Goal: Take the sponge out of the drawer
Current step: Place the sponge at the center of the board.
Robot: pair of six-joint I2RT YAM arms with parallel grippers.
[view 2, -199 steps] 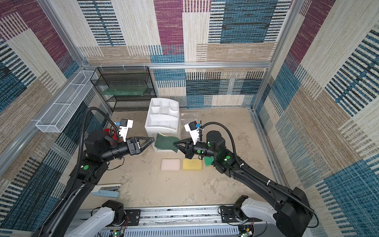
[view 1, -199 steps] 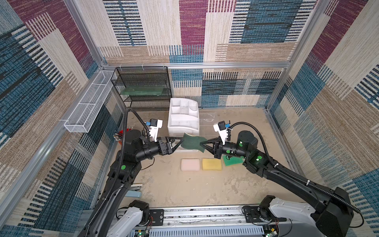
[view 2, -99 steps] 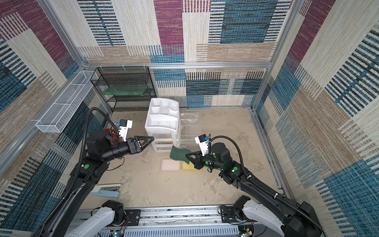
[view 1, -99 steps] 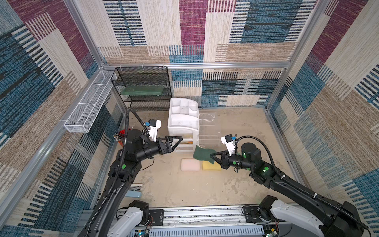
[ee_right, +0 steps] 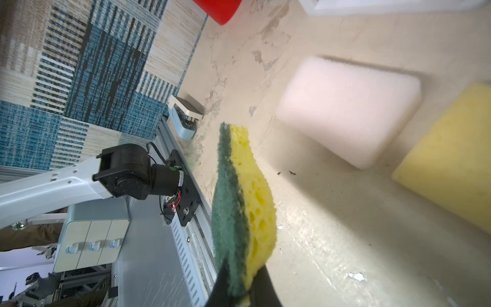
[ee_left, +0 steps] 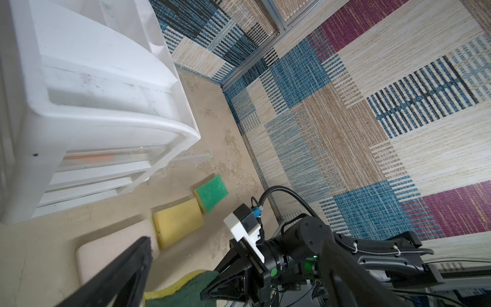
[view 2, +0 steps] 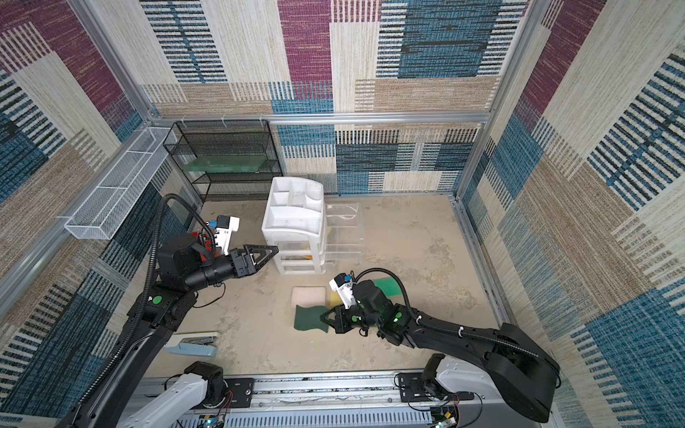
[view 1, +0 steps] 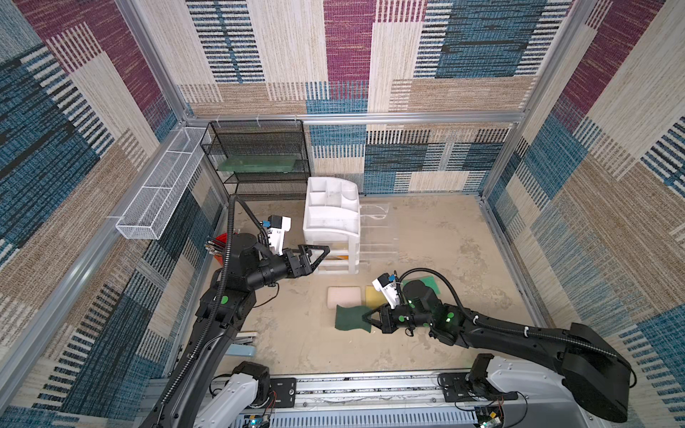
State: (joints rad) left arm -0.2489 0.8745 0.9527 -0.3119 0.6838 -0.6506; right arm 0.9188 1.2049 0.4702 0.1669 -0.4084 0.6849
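One second back, the sponge [view 1: 350, 318] hung high beside the drawer chest [view 1: 331, 229], between both arms. Now it sits low at the near side of the table [view 1: 296, 348], out of the drawer, just in front of a pale pink foam block [view 1: 344, 296] and a yellow block [ee_left: 176, 222]. The right fingers [view 1: 371, 315] are clamped narrow on its end. It is porous yellow foam with a fuzzy dark green scouring face and a wavy outline. Farther off, the left fingers [view 1: 314, 246] stay spread wide, holding nothing, close to the white plastic chest, whose clear drawers stand pulled out.
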